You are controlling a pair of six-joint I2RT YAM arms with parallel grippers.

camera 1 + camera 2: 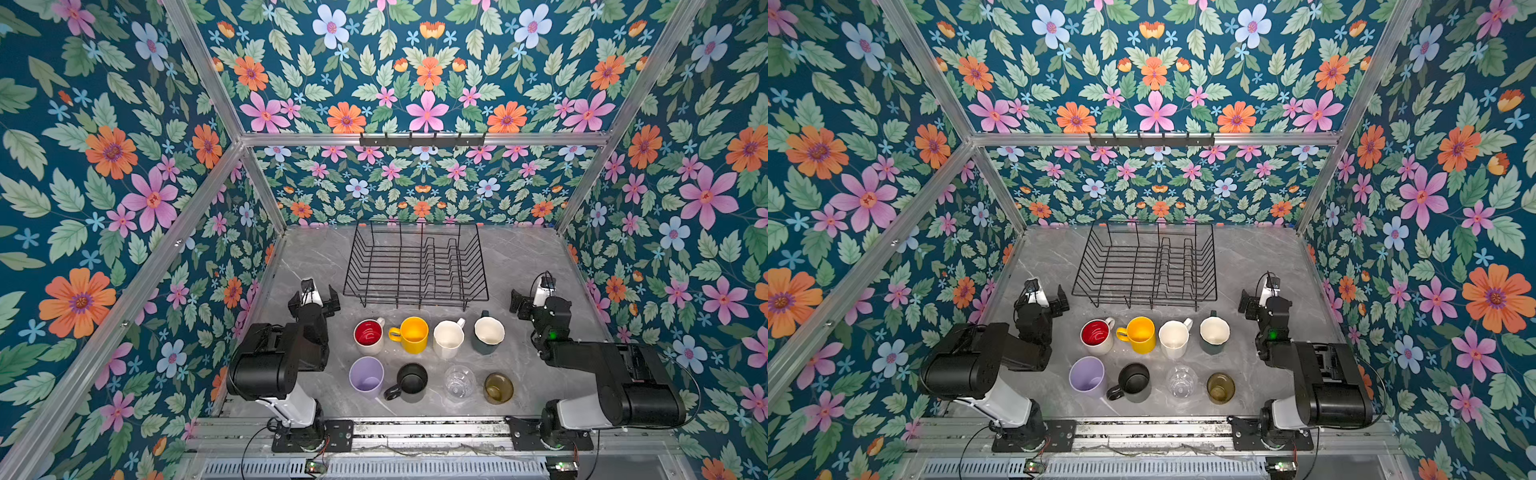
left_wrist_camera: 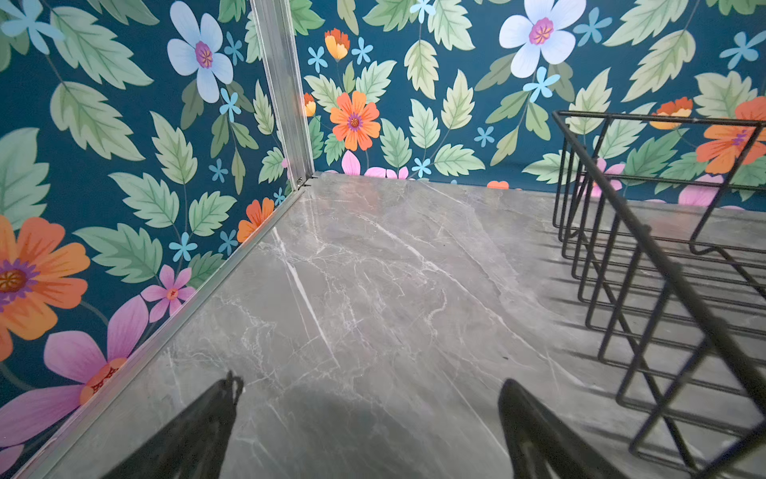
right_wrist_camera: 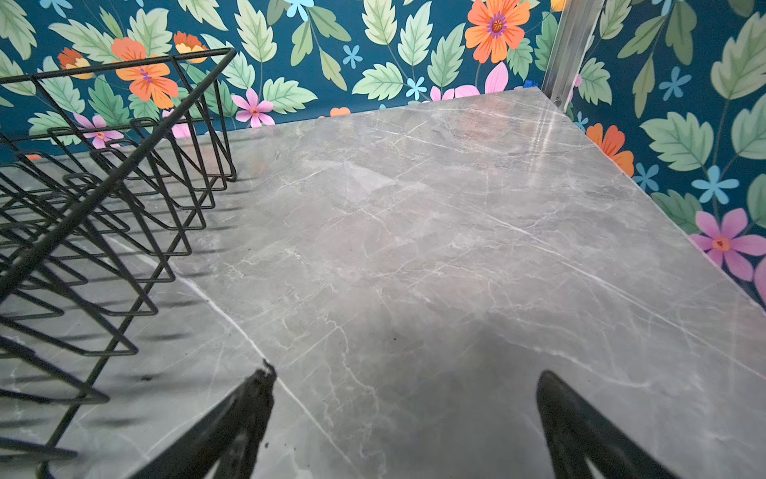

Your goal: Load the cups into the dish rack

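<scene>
Nothing loaded yet, first pick pending. The black wire dish rack (image 1: 415,298) sat empty at the centre of both top views, on the grey marble counter (image 1: 519,257). All eight cups stood upright on the counter just below the rack in frame, in two rows of four. Upper row, left to right: white mug with red inside (image 1: 369,334), yellow mug (image 1: 413,334), cream mug (image 1: 449,338), dark green mug (image 1: 487,336). Lower row: lilac tumbler (image 1: 366,374), black mug (image 1: 411,378), clear glass (image 1: 459,381), amber glass (image 1: 498,387). The left tool (image 2: 371,387) had its jaws apart with nothing between them, just left of the rack's lower-left corner. The right tool (image 3: 406,375) was also apart and empty, right of the rack. Both wrist views showed only bare counter and a rack side, no cup. My read: the next move needs an arm to swing down-frame over a row, probably left to the red-inside mug or right to the dark green one. Neighbours sat close, so clearance would be tight.
</scene>
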